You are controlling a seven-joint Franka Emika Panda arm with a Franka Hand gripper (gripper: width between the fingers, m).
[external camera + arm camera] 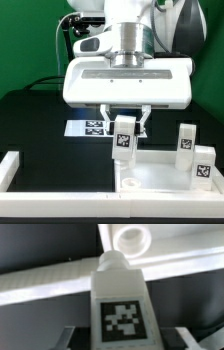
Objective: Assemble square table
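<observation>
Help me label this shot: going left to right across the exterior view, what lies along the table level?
White border bar → marker board → leg held in the gripper → two upright legs standing on the square panel.

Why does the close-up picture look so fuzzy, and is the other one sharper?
In the wrist view the leg sits very close, so its tag and the panel behind look soft and blurry; in the exterior view the edges are crisper, though the gripper and white parts glare brightly against the dark table.
</observation>
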